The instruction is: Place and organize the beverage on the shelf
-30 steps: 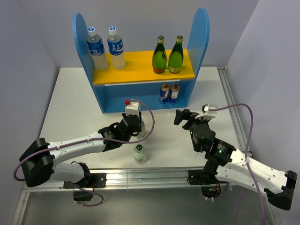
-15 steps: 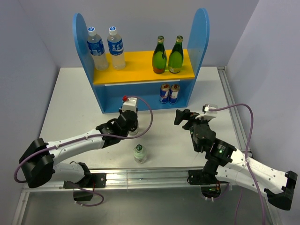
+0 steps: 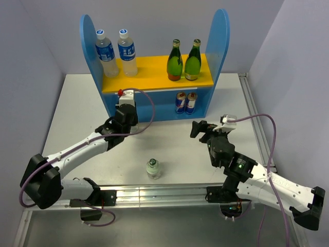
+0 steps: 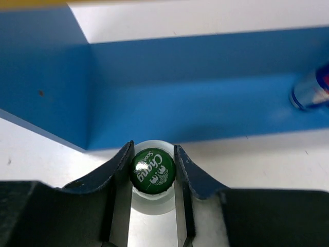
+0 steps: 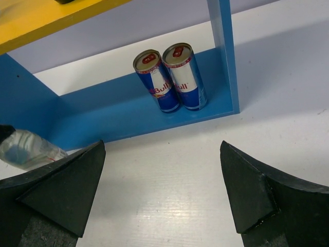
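Left claw clenches the Chang soda bottle at 6 o'clock of the shelf. The bottle's hidden base may snag the shelf edge and topple. Right claw hangs released.

Two water bottles and two green bottles stand on the shelf's upper board, two cans on its lower tier, two small green-capped bottles in front.
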Action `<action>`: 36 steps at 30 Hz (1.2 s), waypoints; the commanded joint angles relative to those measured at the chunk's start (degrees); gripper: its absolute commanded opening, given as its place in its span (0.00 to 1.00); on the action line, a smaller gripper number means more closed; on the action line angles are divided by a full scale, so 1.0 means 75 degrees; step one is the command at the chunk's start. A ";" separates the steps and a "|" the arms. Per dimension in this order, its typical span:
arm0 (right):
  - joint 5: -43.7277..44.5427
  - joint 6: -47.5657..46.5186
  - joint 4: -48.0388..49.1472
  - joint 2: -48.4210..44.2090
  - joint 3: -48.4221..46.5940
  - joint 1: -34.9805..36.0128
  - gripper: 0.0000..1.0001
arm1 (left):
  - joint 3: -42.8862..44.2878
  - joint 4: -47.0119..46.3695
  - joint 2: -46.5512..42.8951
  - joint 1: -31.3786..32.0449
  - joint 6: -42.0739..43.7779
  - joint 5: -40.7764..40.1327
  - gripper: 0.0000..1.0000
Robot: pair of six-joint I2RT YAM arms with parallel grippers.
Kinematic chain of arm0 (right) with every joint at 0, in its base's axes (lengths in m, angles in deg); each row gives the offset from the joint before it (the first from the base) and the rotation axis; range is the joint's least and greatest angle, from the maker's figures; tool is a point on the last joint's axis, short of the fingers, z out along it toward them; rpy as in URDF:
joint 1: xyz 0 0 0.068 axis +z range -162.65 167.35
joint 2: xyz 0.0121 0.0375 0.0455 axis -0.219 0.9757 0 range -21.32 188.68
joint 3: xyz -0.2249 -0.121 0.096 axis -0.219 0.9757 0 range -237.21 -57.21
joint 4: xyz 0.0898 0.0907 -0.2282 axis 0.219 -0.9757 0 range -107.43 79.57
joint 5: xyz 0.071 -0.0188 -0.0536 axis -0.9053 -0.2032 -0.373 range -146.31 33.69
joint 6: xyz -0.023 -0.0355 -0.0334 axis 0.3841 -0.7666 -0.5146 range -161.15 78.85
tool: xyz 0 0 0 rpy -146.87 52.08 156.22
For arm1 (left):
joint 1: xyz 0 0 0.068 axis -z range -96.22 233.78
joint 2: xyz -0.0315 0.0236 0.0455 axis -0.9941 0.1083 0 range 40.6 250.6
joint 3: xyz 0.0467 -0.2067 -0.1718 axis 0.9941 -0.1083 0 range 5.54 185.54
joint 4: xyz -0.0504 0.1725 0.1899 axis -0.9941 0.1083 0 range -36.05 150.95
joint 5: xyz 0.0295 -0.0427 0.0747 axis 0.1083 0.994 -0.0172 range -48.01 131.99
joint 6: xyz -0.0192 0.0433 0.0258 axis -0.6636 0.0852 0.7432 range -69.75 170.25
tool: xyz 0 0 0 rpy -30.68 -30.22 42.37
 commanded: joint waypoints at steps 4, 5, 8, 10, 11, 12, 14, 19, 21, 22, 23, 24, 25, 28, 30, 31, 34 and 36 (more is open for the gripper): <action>0.0208 -0.0004 0.0496 0.0184 0.0091 0.0038 0.99 | 0.0599 -0.2180 0.0172 -0.0704 0.0501 0.0021 0.00; 0.0208 -0.0015 0.0542 0.0231 0.0103 0.0026 0.99 | 0.0575 -0.2322 0.0254 -0.0763 0.0571 0.0010 0.00; 0.0173 -0.0015 0.0578 0.0289 0.0103 0.0015 0.99 | 0.0598 -0.2792 0.0617 -0.1044 0.0583 0.0056 0.00; 0.0184 -0.0004 0.0566 0.0290 0.0103 0.0003 0.99 | 0.0692 -0.2932 0.0934 -0.1267 0.0572 0.0068 0.00; 0.0161 -0.0004 0.0578 0.0266 0.0115 0.0014 0.99 | 0.0727 -0.3165 0.1028 -0.1314 0.0618 0.0056 0.00; 0.0149 -0.0004 0.0590 0.0255 0.0138 -0.0009 0.99 | 0.0774 -0.3260 0.1203 -0.1408 0.0630 0.0068 0.00; 0.0126 -0.0015 0.0601 0.0254 0.0162 -0.0009 0.99 | 0.0821 -0.3471 0.1379 -0.1478 0.0688 -0.0025 0.00; 0.0091 0.0020 0.0590 0.0336 0.0150 -0.0021 0.99 | 0.0961 -0.4046 0.1755 -0.1678 0.0712 -0.0084 0.00; 0.0091 0.0032 0.0590 0.0348 0.0150 -0.0033 0.99 | 0.1102 -0.4082 0.1919 -0.1748 0.0712 -0.0119 0.00; 0.0091 0.0032 0.0601 0.0371 0.0162 -0.0044 0.99 | 0.1137 -0.4093 0.1966 -0.1760 0.0700 -0.0131 0.00; 0.0102 0.0020 0.0613 0.0372 0.0162 -0.0033 0.99 | 0.1172 -0.4105 0.2059 -0.1795 0.0689 -0.0166 0.00; 0.0091 0.0043 0.0613 0.0383 0.0162 -0.0033 0.99 | 0.1173 -0.4140 0.2095 -0.1807 0.0689 -0.0201 0.00; 0.0102 0.0043 0.0602 0.0395 0.0162 -0.0033 0.99 | 0.1173 -0.4163 0.2141 -0.1818 0.0689 -0.0352 0.00; 0.0067 0.0067 0.0590 0.0395 0.0185 -0.0056 0.99 | 0.1032 -0.4374 0.2235 -0.1830 0.0642 -0.0657 0.01; 0.0055 0.0079 0.0590 0.0360 0.0220 -0.0044 0.99 | 0.0927 -0.4456 0.2306 -0.1865 0.0595 -0.0811 0.15; 0.0032 0.0079 0.0590 0.0314 0.0232 -0.0044 0.99 | 0.0892 -0.4503 0.2318 -0.1889 0.0525 -0.0857 0.27; 0.0032 0.0114 0.0566 0.0255 0.0255 -0.0056 0.98 | 0.0704 -0.4772 0.2353 -0.1936 0.0490 -0.0881 0.56; 0.0032 0.0114 0.0566 0.0243 0.0279 -0.0056 0.98 | 0.0646 -0.4901 0.2400 -0.1936 0.0466 -0.0940 0.70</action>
